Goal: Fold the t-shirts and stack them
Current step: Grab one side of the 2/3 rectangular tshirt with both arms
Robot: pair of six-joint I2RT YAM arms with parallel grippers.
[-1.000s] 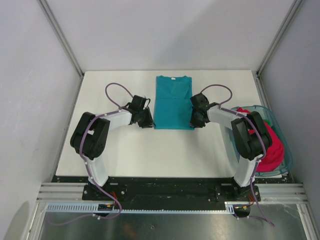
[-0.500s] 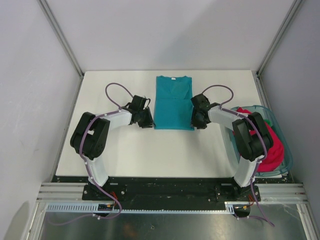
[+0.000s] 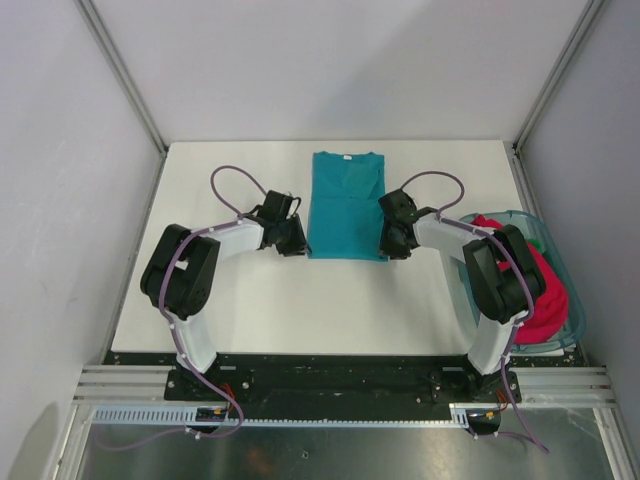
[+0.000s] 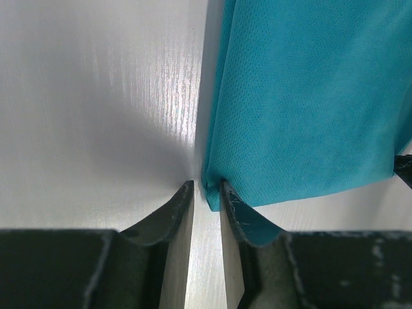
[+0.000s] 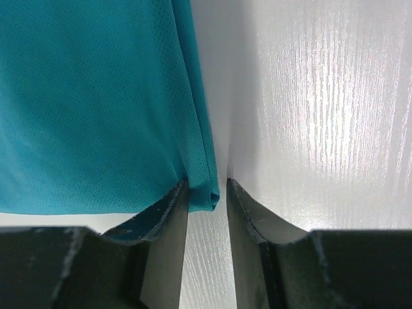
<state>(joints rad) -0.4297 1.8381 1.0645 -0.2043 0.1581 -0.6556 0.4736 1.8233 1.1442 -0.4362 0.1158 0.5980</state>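
The teal-blue t-shirt (image 3: pixel 347 205) lies folded into a long strip at the table's back middle. My left gripper (image 3: pixel 297 245) is at its near left corner and my right gripper (image 3: pixel 392 245) is at its near right corner. In the left wrist view the tee (image 4: pixel 309 96) has its corner between the slightly parted jaws of the left gripper (image 4: pixel 206 190), with a gap showing. In the right wrist view the tee (image 5: pixel 90 96) has its folded corner between the narrowly open jaws of the right gripper (image 5: pixel 206 187). A magenta-red t-shirt (image 3: pixel 535 290) is bunched in the basket.
The translucent teal plastic basket (image 3: pixel 555 245) sits at the table's right edge beside the right arm. White table (image 3: pixel 230 310) lies in front of the tee. Grey walls and metal frame posts close in the back and sides.
My right wrist has shifted very slightly left at the tee's corner. The left arm and the tee have not visibly moved.
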